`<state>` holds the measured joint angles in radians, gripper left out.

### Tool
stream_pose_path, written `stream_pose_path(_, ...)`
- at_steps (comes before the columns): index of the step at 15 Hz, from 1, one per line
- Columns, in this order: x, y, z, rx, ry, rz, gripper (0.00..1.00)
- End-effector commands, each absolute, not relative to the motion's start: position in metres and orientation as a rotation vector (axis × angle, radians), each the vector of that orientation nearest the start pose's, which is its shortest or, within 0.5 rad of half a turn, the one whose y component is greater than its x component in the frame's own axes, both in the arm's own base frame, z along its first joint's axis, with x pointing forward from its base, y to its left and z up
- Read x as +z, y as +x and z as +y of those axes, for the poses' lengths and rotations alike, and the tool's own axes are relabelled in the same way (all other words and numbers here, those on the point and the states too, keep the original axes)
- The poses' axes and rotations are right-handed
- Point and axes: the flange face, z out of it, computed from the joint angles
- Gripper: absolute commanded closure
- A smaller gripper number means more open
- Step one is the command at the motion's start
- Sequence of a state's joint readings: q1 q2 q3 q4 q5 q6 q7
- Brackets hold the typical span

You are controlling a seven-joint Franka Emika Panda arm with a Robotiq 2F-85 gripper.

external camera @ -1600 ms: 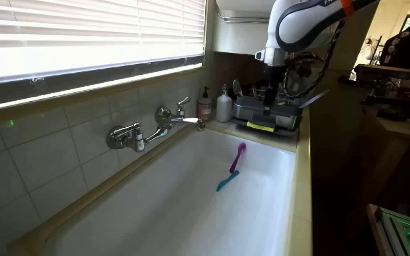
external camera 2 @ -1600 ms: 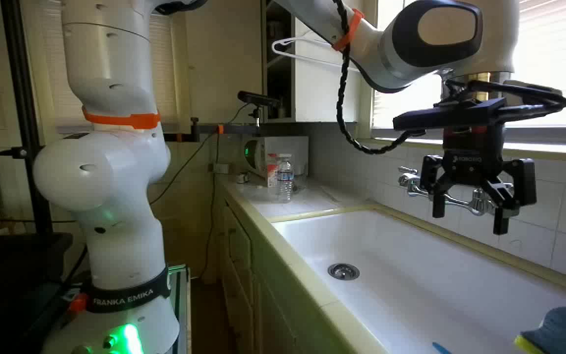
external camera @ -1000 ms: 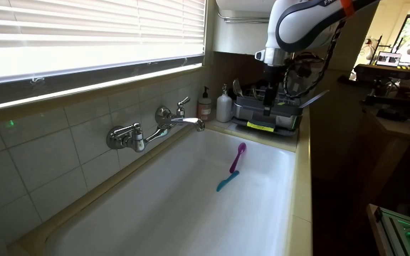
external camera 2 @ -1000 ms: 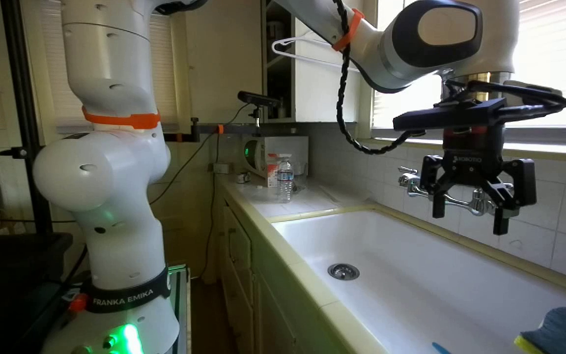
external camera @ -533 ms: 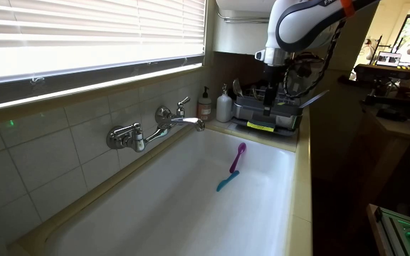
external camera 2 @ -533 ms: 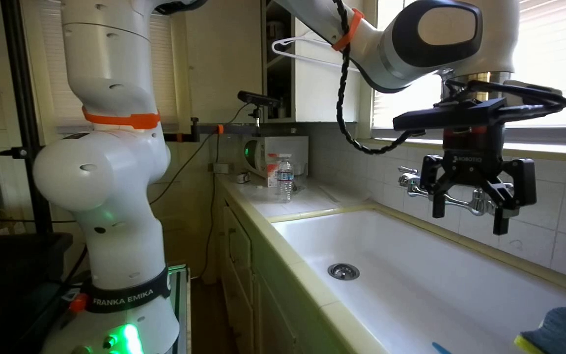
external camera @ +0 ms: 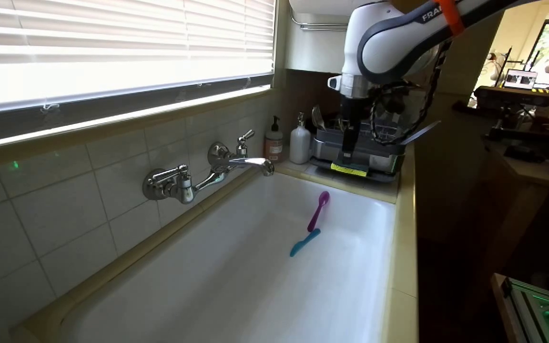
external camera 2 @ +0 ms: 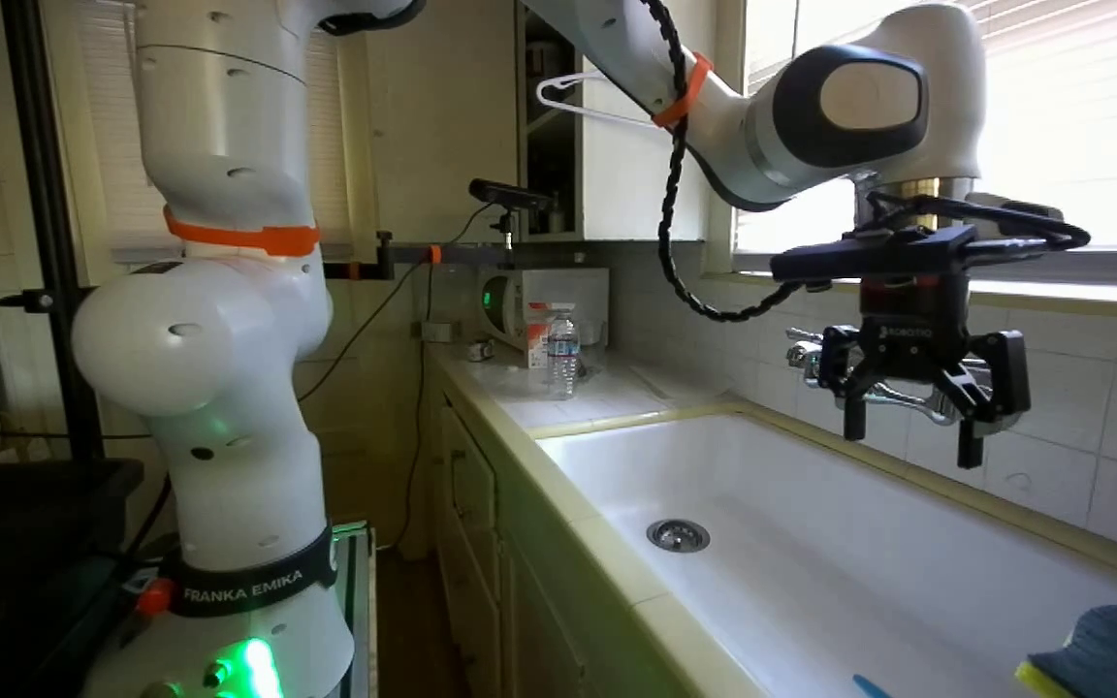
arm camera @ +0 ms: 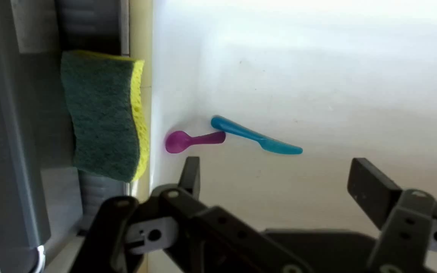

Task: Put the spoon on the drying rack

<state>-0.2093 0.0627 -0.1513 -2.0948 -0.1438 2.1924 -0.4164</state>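
The purple spoon [external camera: 319, 212] lies in the sink near its end wall. In the wrist view the spoon [arm camera: 199, 140] has its bowl toward the wall and its handle end against or very close to the teal knife. The drying rack [external camera: 384, 155] stands on the counter beyond that wall, holding utensils. Part of its grey side [arm camera: 10, 113] shows in the wrist view. My gripper [arm camera: 277, 172] is open with nothing between its fingers. In both exterior views the gripper [external camera: 348, 150] [external camera 2: 912, 436] hangs above the sink. The spoon is out of view in an exterior view.
The teal knife [arm camera: 256, 136] lies beside the spoon. A green-and-yellow sponge [arm camera: 101, 117] sits at the rack's front by the sink ledge. The faucet [external camera: 250, 162] juts from the tiled wall. Two soap bottles [external camera: 300, 143] [external camera: 273, 143] stand beside the rack.
The arm was still in the earlier frames. Now the gripper has shifted left and slightly down in both exterior views. It stays open. The spoon and knife have not moved.
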Motion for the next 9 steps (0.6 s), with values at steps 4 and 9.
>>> stream_pose_path(4, 0.344, 0.563, -0.182, -0.073, -3.337, -0.316, 0.00)
stream_pose_path(9, 0.346, 0.558, -0.181, -0.056, -3.312, -0.320, 0.00)
